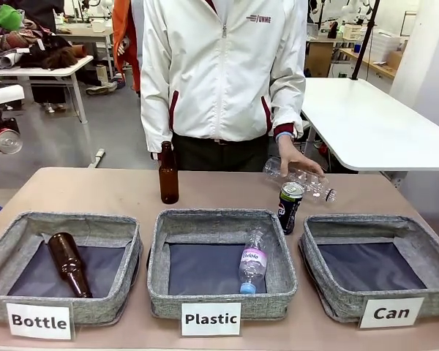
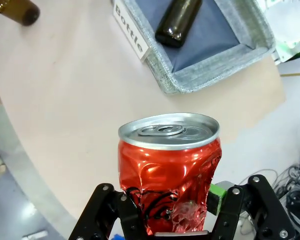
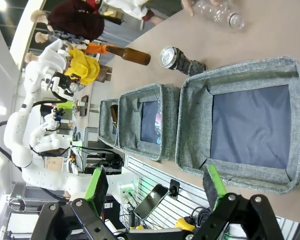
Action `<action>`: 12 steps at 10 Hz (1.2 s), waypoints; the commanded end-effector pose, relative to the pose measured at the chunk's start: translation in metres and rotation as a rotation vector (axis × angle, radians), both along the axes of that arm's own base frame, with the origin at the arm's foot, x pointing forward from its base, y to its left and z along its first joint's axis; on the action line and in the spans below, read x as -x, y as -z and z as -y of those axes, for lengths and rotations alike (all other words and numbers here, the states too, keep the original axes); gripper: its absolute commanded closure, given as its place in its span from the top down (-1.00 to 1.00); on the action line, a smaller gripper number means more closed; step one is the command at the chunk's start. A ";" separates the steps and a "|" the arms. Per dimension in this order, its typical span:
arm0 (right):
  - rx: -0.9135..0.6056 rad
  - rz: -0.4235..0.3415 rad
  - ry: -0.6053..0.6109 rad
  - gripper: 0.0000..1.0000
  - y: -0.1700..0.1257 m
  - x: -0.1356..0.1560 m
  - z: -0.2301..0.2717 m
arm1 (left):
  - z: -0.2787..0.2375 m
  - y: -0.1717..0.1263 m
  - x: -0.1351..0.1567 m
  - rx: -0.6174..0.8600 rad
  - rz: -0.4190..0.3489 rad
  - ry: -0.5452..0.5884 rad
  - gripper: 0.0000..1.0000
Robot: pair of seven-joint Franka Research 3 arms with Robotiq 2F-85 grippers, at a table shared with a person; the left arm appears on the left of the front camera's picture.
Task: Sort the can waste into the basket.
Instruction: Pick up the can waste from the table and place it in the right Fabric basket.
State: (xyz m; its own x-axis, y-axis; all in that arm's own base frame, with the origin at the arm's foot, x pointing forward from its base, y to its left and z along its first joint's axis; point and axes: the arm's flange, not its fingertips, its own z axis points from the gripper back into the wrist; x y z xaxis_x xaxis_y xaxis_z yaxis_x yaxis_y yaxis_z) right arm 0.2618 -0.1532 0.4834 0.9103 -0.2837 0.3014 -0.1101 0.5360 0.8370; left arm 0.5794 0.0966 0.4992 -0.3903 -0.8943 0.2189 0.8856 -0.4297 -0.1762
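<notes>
Transport step: left gripper (image 2: 167,220) clamped on dented red can (image 2: 167,170) near the Bottle basket (image 2: 200,82), right gripper (image 3: 155,185) wide and empty; next move, judged: carry across to the Can basket (image 1: 329,227), with 1 black-and-blue can (image 1: 289,208) standing just beside it.

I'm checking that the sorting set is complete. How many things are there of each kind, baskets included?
Grey fabric baskets: 3.
Brown glass bottles: 2, one upright on the table, one lying in the left basket.
Clear plastic bottles: 2, one in the middle basket, one lying on the table.
Metal drink cans: 2, one red and dented, one black-and-blue.
Total: 9.
</notes>
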 end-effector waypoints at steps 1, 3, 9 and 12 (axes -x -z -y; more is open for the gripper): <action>-0.014 0.033 -0.007 1.00 -0.001 -0.001 0.002 | -0.003 -0.008 0.003 0.009 0.000 -0.017 -1.00; -0.014 0.033 -0.007 1.00 -0.001 -0.001 0.002 | 0.015 0.005 -0.009 0.021 -0.049 -0.114 -1.00; -0.014 0.033 -0.007 1.00 -0.001 -0.001 0.002 | 0.227 -0.025 0.054 0.114 0.005 0.032 -1.00; -0.014 0.033 -0.007 1.00 -0.001 -0.001 0.002 | 0.234 -0.034 0.074 0.084 0.008 -0.039 -1.00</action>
State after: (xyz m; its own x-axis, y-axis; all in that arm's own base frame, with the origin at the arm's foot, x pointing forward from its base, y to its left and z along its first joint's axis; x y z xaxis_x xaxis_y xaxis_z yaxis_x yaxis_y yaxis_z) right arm 0.2616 -0.1533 0.4835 0.9102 -0.2840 0.3016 -0.1099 0.5363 0.8368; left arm 0.5168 -0.1676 0.5312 -0.3807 -0.8627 0.3329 0.8837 -0.4455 -0.1438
